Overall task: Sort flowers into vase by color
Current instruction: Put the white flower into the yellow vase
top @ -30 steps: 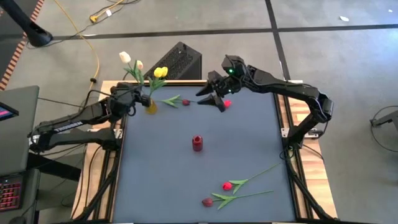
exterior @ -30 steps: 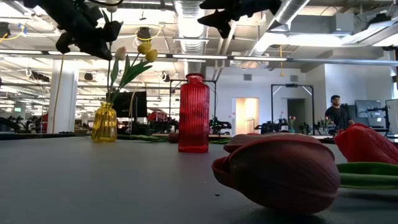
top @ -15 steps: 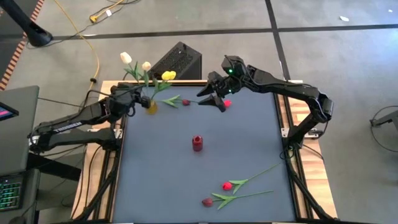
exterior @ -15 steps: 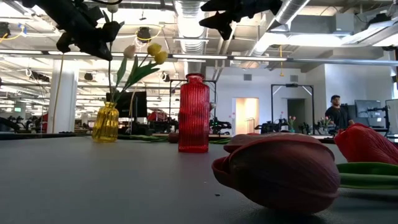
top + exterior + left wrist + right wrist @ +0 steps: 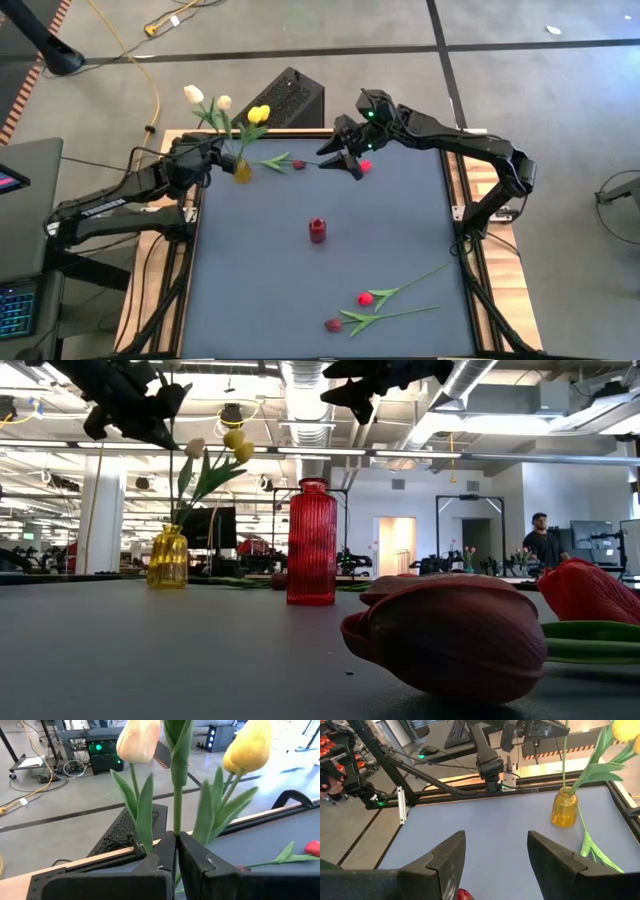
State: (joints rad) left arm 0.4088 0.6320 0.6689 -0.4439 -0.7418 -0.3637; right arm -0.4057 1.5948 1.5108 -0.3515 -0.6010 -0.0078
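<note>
Left end effector clamped on green stem, plain only from its wrist.

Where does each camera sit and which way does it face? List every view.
High: above the table, looking straight down; both arms show.
Low: at tabletop height, level across to the red vase; arms overhead.
Left wrist: on the left arm, past shut left jaws clamping a tulip stem.
Right wrist: on the right arm, past open right jaws to the yellow vase.
Shared: high and low both show both vases.
</note>
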